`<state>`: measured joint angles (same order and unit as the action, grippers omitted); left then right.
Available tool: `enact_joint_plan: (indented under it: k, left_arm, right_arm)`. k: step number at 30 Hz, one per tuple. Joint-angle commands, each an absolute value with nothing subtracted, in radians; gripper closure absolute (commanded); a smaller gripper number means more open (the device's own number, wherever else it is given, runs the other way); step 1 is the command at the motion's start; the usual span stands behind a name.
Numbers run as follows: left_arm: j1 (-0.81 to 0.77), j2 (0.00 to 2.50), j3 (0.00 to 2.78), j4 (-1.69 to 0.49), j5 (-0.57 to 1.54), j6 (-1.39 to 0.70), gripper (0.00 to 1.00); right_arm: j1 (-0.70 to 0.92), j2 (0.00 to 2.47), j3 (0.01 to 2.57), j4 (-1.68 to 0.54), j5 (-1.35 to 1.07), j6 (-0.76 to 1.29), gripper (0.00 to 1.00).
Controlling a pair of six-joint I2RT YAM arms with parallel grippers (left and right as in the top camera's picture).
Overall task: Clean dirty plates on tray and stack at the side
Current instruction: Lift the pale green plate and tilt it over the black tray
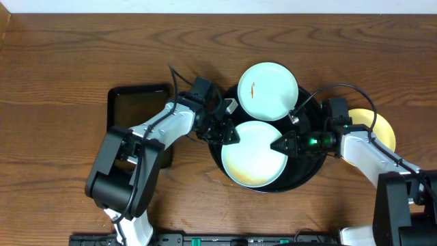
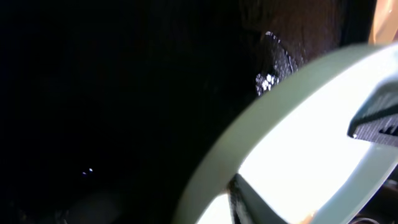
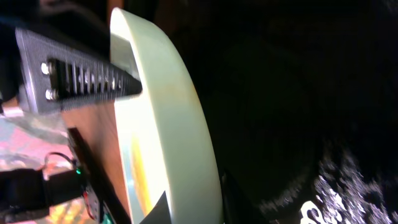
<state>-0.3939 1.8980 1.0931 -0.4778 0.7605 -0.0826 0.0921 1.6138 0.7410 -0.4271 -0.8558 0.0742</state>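
A pale mint-green plate (image 1: pixel 254 156) with a yellowish tint near its front lies over the round black tray (image 1: pixel 308 164). My left gripper (image 1: pixel 230 134) is opening at its left rim and my right gripper (image 1: pixel 278 145) is shut on its right rim. The left wrist view shows the plate's rim (image 2: pixel 261 124) with my left finger (image 2: pixel 239 193) on it. The right wrist view shows the plate edge-on (image 3: pixel 168 124) between my right fingers (image 3: pixel 193 208). A second mint plate (image 1: pixel 267 90) with a small orange smear rests at the tray's far rim. A yellow plate (image 1: pixel 382 126) sits on the table at the right, partly hidden by my right arm.
A smaller rectangular black tray (image 1: pixel 140 109) lies on the wood tabletop to the left, partly under my left arm. The glossy tray floor (image 3: pixel 323 180) shows dark below the plate in the right wrist view. Open wood table (image 1: pixel 75 61) extends to the far left.
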Motion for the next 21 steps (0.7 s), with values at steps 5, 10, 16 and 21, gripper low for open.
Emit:
enact_joint_plan:
  k: [5, 10, 16, 21]
  left_arm:
    - [-0.241, 1.691, 1.147, -0.63, 0.718, -0.102, 0.51]
    - [-0.062, 1.497, 1.147, -0.736, 0.675, -0.102, 0.48]
    - [0.159, 1.308, 1.147, -0.868, 0.525, -0.102, 0.46]
    - [0.301, 1.222, 1.147, -0.937, 0.511, -0.102, 0.46]
  right_arm:
    - [0.105, 1.621, 0.758, -0.372, -0.932, 0.204, 0.99]
    - [0.155, 1.621, 0.808, -0.331, -0.93, 0.296, 0.99]
    - [0.281, 1.621, 0.899, -0.215, -0.828, 0.452, 0.99]
    - [0.414, 1.621, 1.002, -0.104, -0.667, 0.573, 0.99]
